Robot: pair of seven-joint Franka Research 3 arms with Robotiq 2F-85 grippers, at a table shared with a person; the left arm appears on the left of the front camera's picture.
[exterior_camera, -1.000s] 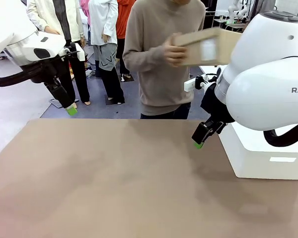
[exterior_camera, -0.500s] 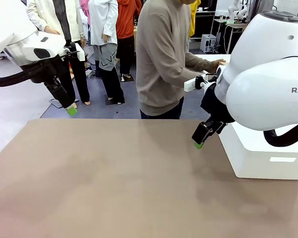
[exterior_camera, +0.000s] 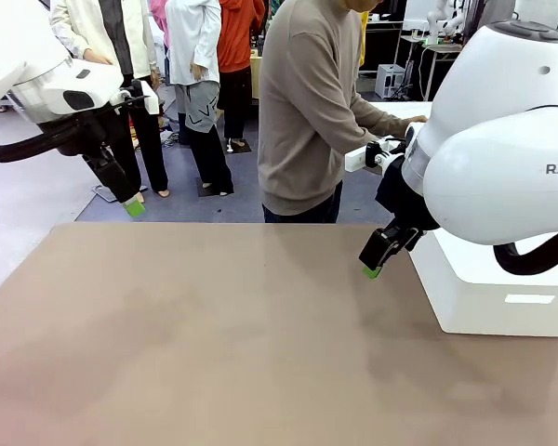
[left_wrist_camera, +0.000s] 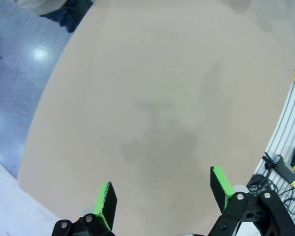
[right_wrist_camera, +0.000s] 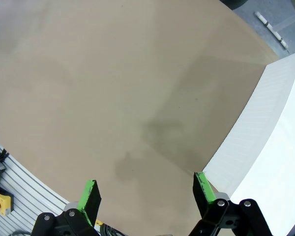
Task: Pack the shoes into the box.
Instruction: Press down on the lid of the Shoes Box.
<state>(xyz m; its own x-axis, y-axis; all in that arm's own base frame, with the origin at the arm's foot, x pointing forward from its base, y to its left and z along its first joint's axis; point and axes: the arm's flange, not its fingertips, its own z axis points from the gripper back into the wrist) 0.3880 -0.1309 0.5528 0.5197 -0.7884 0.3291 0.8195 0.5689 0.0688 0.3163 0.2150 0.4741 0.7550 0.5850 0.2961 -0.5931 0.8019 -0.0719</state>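
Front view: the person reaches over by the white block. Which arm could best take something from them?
Probably the right. The right end effector, open, hangs beside the white block, nearer the person's hand. The left end effector, also open, hangs over the far-left corner.

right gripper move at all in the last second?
No. The right gripper hangs open at the same spot beside the white block, above the table's far right part.

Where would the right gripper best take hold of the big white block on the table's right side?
At best its upper edge facing the table's middle, approached from above: the large white rectangular block looks far wider than the open right gripper, and its visible faces are flat, with no handle.
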